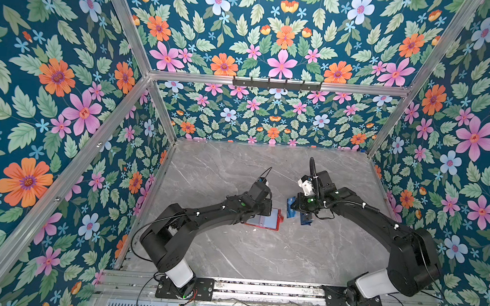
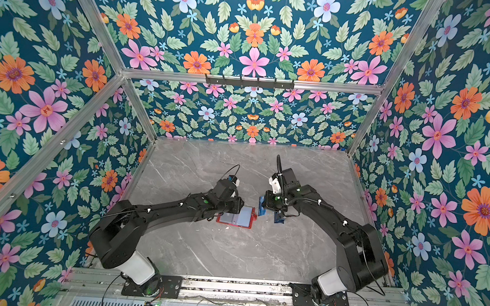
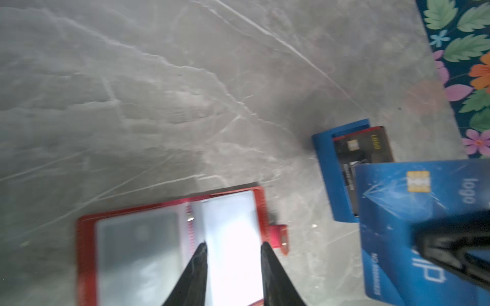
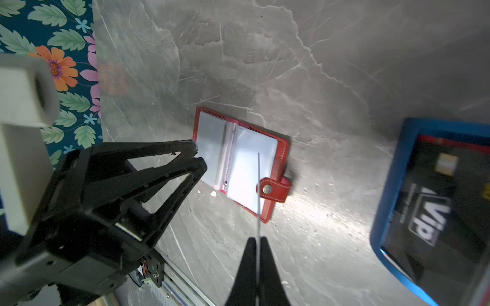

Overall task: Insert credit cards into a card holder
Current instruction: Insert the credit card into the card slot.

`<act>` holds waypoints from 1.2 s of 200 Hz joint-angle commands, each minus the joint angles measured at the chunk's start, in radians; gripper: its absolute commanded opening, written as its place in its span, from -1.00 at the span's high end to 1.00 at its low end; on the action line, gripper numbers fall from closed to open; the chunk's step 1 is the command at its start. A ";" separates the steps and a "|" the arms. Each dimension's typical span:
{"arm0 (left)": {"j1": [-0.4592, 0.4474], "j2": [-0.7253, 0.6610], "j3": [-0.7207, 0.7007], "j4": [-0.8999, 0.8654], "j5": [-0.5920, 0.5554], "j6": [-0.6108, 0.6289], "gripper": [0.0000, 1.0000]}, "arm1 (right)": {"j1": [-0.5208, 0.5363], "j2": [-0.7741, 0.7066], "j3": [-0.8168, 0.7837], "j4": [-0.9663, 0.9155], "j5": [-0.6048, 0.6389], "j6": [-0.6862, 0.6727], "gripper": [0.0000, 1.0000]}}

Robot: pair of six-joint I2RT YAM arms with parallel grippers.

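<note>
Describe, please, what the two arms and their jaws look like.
The left arm and right arm are matte black, each with a white base segment, small green lights and white cable ties. Thin black cables run along them; the right arm also carries a ribbed hose. A white block sits at each wrist. The jaws are black, tapering, open triangular frames.

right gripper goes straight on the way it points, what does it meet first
Likely the open card holder, near its snap tab; the blue card the right gripper holds would touch first. Depth unclear.
</note>
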 commanded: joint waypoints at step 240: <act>0.309 0.017 -0.289 0.226 0.369 0.032 0.65 | 0.124 0.411 0.158 0.151 -0.207 0.073 1.00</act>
